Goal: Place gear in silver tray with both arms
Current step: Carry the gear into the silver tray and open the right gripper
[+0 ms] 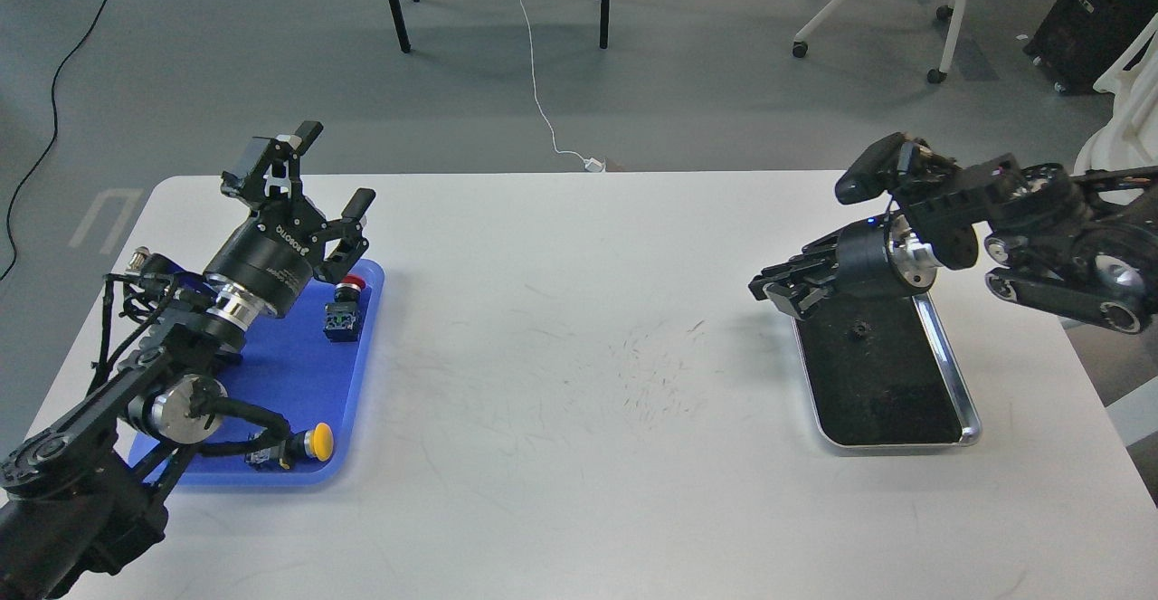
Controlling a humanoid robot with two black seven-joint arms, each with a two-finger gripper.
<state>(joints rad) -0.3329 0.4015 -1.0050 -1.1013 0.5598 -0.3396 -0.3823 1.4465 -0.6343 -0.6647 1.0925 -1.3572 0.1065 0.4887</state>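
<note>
The silver tray (964, 398) lies at the right of the white table (561, 356). A small black gear (855, 329) lies on its dark bottom near the far end. My right gripper (772, 292) hangs over the tray's far left corner, pointing left. It is apart from the gear, and its dark fingers cannot be told apart. My left gripper (336, 171) is raised over the far end of the blue tray (298, 374), open and empty.
The blue tray holds a red push button (347, 287) on a black and blue block, and a yellow push button (317, 442) near its front edge. Chairs and cables stand on the floor beyond the table's far edge.
</note>
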